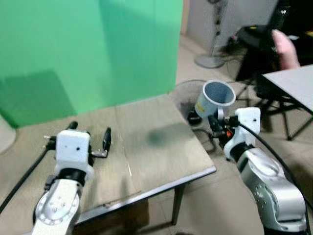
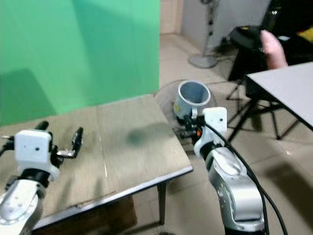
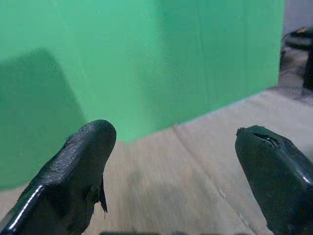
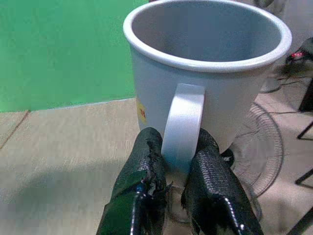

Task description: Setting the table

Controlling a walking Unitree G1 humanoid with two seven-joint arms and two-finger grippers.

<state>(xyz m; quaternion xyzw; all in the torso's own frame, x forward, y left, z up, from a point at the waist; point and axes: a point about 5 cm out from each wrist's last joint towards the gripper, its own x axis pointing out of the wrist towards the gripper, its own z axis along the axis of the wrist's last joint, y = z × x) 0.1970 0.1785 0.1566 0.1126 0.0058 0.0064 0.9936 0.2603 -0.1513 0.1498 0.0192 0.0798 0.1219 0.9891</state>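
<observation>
**Mug held by its handle, off the table's far corner**

Left eye view: the right gripper (image 1: 215, 122), right of centre, carries a grey mug (image 1: 215, 99) upright beside the wooden table (image 1: 146, 147), probably for setting down. The left gripper (image 1: 90, 139) hovers lower left, over the tabletop.

Left wrist view: its fingers (image 3: 73, 181) stand wide apart, empty.

Right wrist view: both fingers (image 4: 142, 181) pinch the handle (image 4: 182, 125), keeping the mug's mouth up.

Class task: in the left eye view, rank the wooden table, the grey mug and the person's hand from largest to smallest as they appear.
1. Wooden table, by far the largest.
2. Grey mug, held by the right pincer.
3. Person's hand, though it is farther from the camera and partly cut off, so this is unsure.
</observation>
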